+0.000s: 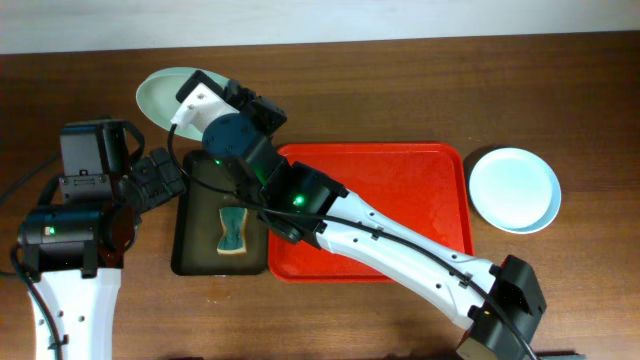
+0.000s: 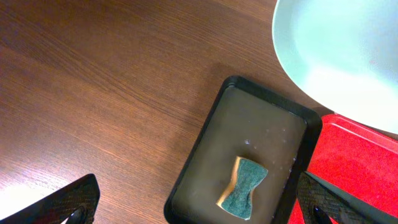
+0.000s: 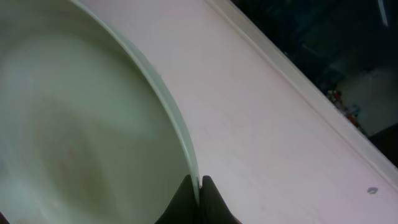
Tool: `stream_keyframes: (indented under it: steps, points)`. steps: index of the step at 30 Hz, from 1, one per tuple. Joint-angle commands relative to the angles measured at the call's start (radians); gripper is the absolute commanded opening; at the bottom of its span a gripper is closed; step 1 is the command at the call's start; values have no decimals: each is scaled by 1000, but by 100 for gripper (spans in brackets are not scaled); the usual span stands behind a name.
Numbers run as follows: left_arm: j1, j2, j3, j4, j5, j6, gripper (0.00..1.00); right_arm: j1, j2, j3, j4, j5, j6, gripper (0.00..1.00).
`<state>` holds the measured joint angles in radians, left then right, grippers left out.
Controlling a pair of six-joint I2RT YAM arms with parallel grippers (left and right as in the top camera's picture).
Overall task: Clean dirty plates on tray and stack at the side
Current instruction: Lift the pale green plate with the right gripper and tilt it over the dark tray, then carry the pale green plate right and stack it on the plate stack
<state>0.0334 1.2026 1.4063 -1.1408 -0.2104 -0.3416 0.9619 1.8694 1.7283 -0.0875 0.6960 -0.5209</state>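
Jaws of the right gripper [image 3: 200, 190] are clenching the rim of a round, shallow, pale mint plate [image 3: 81, 124], which I am holding near the bench's far-left part, just past the far end of the narrow dark green-black tray [image 2: 205, 143]. Jaws of the left gripper [image 2: 196, 214] are standing wide apart with nothing between them, hovering by the left edge of that dark tray, where a yellow-and-green sponge [image 2: 242, 186] is lying.

I am judging the job well along. The large bright red rectangular plastic tray [image 1: 400, 170] is carrying no plates, and another pale round plate [image 1: 514, 188] is sitting just beside its right edge. I am not finding a third plate. The held one is waiting to be stacked.

Only the overhead view is giving me the side plate, and only the right wrist view is showing the pinch.
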Motion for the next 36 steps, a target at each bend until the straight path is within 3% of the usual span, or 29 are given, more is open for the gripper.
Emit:
stream_keyframes:
  steps: [1,9,10,12,14,16,25,28,31,33,36]
  points:
    - [5,0,5,2,-7,-13,99,8,-13,25,18,23,-30,4]
    - [5,0,5,2,-7,-13,99,9,-13,25,-7,39,-28,4]
    - [5,-1,5,2,-7,-13,99,6,-13,25,-1,111,-6,4]
    - [5,0,5,2,-7,-13,99,7,-13,25,-12,74,67,4]
    - [5,0,5,2,-7,-13,99,2,-13,25,7,220,57,4]
    - [5,-1,5,2,-7,-13,99,2,-13,25,-22,169,159,4]
    - [5,0,5,2,-7,-13,99,-21,-12,24,-150,195,232,4]
    - [5,-1,5,2,-7,-13,99,-28,-12,24,-274,180,451,4]
    - [5,-1,5,2,-7,-13,99,-83,-11,24,-504,-117,770,4]
    - [5,-1,5,2,-7,-13,99,-135,-11,24,-591,-325,904,4]
    - [5,-1,5,2,-7,-13,99,-278,-29,24,-636,-623,930,4]
